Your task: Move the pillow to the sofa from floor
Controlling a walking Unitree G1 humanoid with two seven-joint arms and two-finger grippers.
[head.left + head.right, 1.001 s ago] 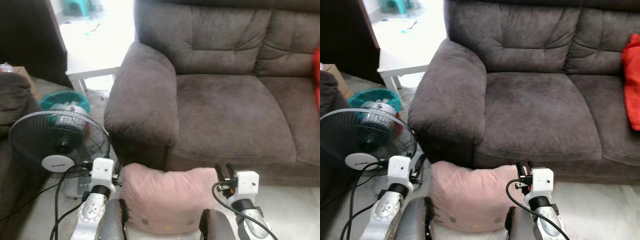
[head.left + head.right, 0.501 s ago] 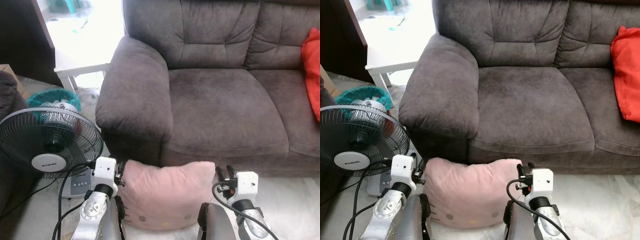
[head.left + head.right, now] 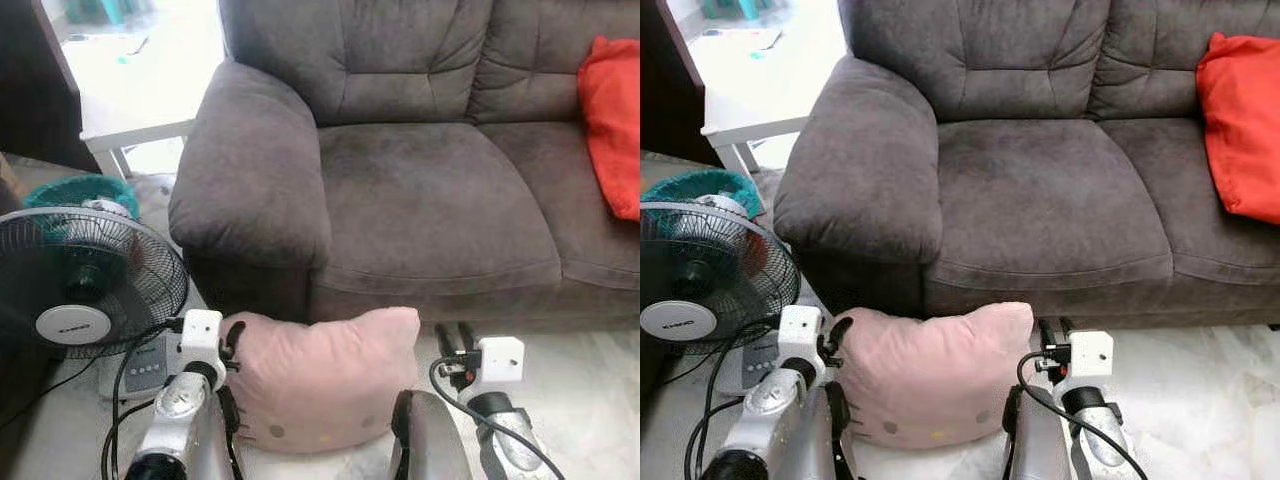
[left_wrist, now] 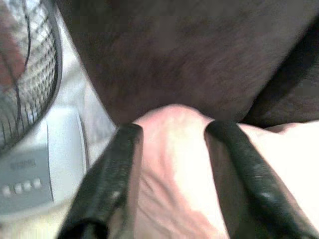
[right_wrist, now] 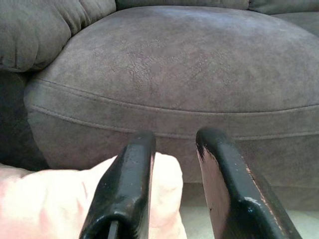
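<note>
pink pillow (image 3: 325, 385) lies on the floor between both grippers. left gripper (image 4: 172, 144) straddles one corner, fingers parted, not clamped. right gripper (image 5: 174, 159) parted beside the other corner. judged soft, light; squeeze both sides. sofa (image 3: 430, 190) seat beyond.

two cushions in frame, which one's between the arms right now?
The pink pillow, low in front of the sofa, between the left gripper and right gripper. The red cushion lies on the sofa seat at the right end, away from both.
</note>
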